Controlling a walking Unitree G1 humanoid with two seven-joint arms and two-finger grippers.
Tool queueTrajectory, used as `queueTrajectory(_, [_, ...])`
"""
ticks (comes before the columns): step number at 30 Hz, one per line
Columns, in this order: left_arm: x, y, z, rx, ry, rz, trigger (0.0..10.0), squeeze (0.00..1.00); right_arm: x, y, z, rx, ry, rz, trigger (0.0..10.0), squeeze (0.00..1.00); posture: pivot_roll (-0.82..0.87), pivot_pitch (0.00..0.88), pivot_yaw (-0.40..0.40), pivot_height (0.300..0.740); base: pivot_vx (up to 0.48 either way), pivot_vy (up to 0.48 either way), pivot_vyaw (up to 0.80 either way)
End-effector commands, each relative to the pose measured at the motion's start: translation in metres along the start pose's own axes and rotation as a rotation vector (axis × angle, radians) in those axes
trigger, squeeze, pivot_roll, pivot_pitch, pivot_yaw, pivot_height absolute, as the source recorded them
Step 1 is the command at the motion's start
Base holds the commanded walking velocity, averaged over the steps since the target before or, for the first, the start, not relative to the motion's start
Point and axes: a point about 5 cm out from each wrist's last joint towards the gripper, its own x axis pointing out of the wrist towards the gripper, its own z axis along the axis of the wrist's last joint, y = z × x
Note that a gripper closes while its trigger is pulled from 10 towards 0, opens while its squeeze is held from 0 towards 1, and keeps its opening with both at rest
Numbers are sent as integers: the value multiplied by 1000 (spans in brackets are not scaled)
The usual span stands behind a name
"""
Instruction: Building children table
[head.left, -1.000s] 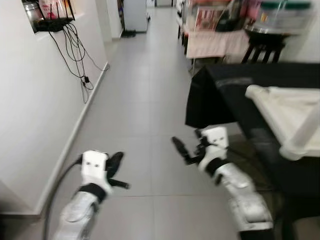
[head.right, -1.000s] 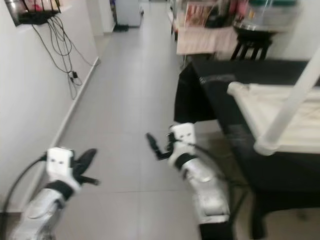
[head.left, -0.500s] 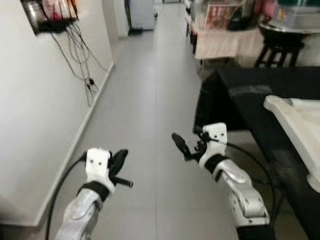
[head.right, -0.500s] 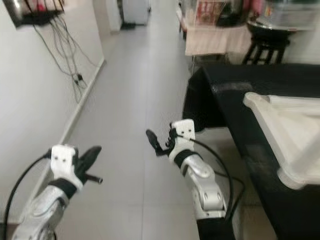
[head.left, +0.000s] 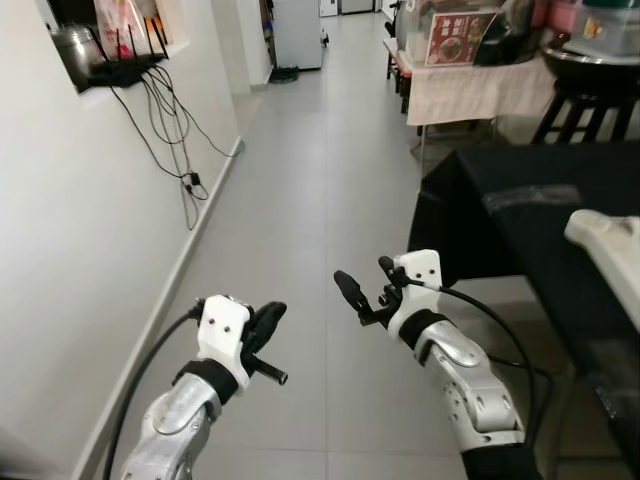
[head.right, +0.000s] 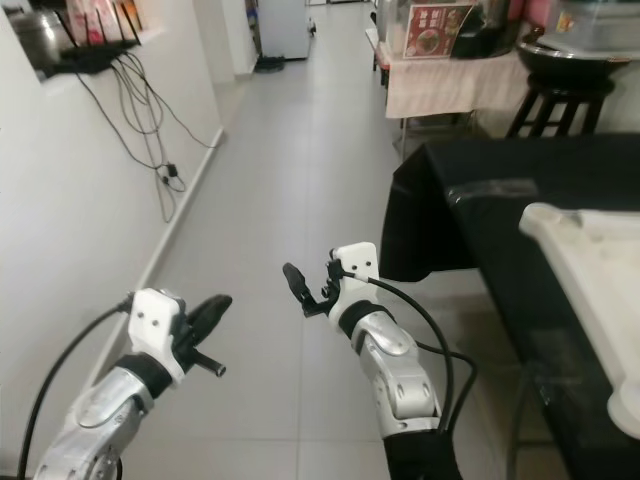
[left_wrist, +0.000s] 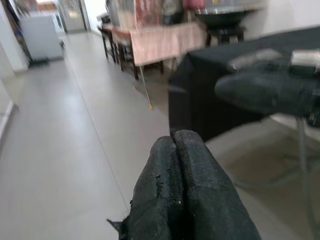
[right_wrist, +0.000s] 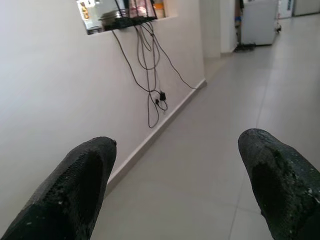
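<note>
A white children's table part lies on a black-covered table at my right, with only its rounded corner and edge in view. My left gripper hangs low on the left over the floor tiles, its fingers pressed together with nothing between them. At mid-height in the middle, my right gripper is open and empty, its fingertips wide apart and pointing toward the left wall. Both grippers are well away from the white part.
A white wall runs along my left, with a niche holding a router and cables hanging down. A grey tiled corridor leads ahead. A cloth-covered side table and a dark stool stand at the back right.
The camera has swung left, so the white part now sits at the right edge of the view. Both grippers keep the same pose, left shut and right open.
</note>
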Motion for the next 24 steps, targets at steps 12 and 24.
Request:
queueTrajectory(12, [1,21,-19,-6,91,47,10000,0,6,3,2,4,-9,-7,10000,0,-92,0,46,740,290,0,0])
queueTrajectory(24, [1,30,-21,-26,94,54,10000,0,9,0,0,-10,3,-16,10000,0,-87,0,51,740,292,0,0])
